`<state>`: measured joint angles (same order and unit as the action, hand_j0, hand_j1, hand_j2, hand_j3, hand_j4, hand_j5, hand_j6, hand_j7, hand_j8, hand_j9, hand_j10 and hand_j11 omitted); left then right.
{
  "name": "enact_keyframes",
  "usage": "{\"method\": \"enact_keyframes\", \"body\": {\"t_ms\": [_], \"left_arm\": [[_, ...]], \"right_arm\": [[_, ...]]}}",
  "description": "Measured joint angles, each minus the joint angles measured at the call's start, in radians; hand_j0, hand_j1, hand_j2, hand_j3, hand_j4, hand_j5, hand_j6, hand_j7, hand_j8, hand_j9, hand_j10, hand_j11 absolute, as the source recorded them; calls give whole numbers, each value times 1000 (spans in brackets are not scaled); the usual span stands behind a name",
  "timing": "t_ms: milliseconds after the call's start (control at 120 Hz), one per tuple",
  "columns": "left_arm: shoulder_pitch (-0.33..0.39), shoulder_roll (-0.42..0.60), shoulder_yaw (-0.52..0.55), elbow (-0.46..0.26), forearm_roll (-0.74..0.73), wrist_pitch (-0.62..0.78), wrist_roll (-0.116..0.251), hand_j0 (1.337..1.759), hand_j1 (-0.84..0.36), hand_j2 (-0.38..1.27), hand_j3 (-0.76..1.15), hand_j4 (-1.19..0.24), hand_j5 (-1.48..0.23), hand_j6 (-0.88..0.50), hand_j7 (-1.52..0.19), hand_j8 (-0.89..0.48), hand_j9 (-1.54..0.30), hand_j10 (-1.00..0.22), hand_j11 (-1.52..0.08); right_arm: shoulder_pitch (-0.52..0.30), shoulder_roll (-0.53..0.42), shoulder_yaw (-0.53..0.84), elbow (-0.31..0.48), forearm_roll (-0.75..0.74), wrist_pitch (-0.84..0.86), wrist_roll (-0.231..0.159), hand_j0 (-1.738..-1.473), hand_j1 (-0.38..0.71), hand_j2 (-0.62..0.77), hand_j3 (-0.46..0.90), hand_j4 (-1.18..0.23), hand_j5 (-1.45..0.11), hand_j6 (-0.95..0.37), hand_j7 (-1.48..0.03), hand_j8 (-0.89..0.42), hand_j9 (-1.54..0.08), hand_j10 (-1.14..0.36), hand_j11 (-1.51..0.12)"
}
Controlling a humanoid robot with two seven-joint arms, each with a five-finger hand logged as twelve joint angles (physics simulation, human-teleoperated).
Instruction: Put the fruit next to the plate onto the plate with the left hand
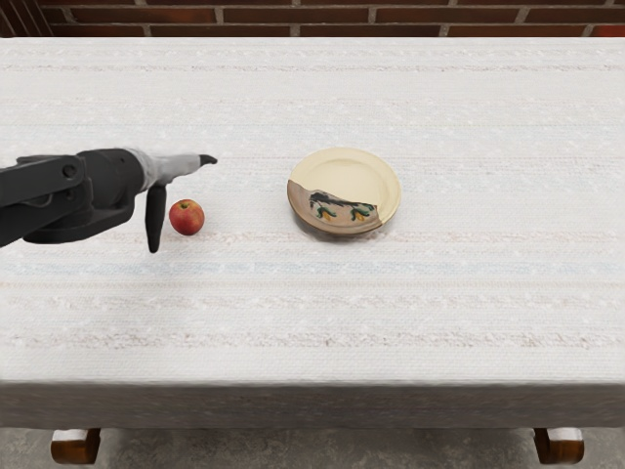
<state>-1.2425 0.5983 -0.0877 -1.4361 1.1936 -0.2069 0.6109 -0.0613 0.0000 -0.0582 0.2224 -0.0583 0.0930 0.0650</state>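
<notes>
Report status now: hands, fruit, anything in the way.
Left hand open, fingers spread, beside apple, no grasp. Apple on table, left of plate, apart from it. No obstacle seen between them. Right hand not in view.

The apple [187,217] lies on the table [469,313], left of the plate [361,176], well apart.

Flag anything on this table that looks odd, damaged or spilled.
The plate looks odd: its front-left edge is a brown patch with green and orange marks, while the rest is plain cream. The apple sits whole to its left; nothing is spilled.
</notes>
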Motion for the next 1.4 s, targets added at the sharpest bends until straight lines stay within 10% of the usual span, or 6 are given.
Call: {"method": "enact_keyframes", "body": {"t_ms": [642, 1400], "left_arm": [[3, -120, 68, 178, 61, 80, 0, 1658, 30, 56, 0, -271, -348, -272, -348, -272, -348, -270, -348], [72, -172, 72, 213, 106, 108, 0, 1658, -42, 69, 0, -331, -427, -332, -427, -332, -427, -331, -426]], "right_arm": [[0, 0, 0, 0, 0, 0, 0, -1658, -331, -3, 0, -15, -20, -15, -20, -15, -20, -15, -20], [0, 0, 0, 0, 0, 0, 0, -1658, -331, -3, 0, -15, -20, -15, -20, -15, -20, -15, -20]]}}
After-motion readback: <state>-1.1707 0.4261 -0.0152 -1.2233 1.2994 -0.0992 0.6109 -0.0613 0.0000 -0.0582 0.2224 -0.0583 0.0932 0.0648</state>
